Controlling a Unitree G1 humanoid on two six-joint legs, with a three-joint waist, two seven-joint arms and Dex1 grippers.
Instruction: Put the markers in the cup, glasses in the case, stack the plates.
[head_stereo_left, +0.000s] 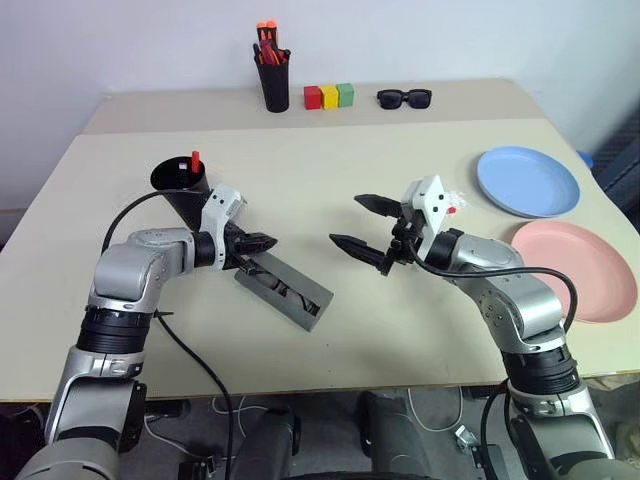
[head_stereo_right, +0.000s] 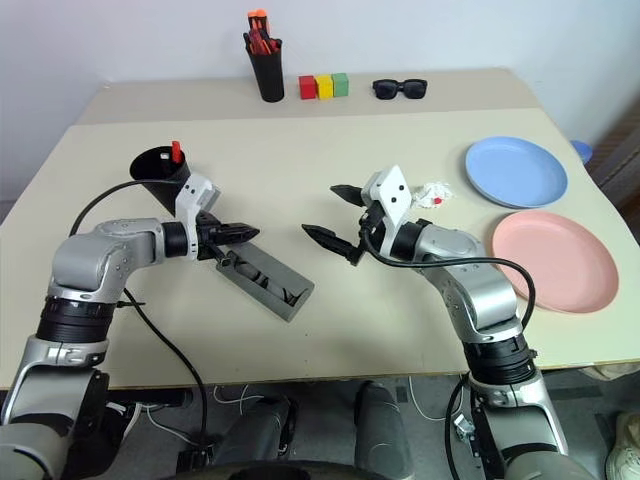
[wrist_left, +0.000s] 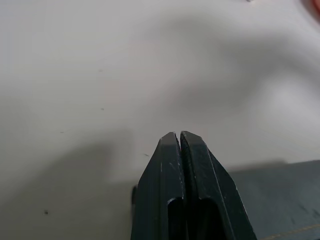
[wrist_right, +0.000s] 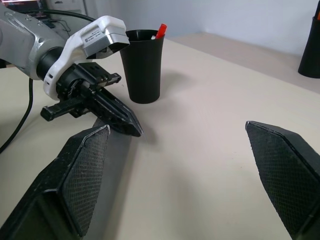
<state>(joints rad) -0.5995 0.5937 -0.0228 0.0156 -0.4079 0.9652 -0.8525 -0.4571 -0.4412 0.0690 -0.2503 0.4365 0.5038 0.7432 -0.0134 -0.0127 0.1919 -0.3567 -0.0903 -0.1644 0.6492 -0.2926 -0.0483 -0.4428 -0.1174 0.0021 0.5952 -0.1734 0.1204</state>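
Markers (head_stereo_left: 195, 159) are sitting in the cup (head_stereo_left: 180, 185); case (head_stereo_left: 285, 287) is lying open, plates (head_stereo_left: 527, 181) unstacked; left gripper (head_stereo_left: 268, 241) pinched empty, right gripper (head_stereo_left: 362, 234) gaping wide.

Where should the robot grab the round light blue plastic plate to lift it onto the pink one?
Probably by the rim. The round light blue plastic plate lies flat on the beige table, so only its raised edge gives the fingers something to pinch. The open right gripper is the closer one, and coming at the near edge from its own side looks easiest. The round salmon pink plastic plate sits right beside it.
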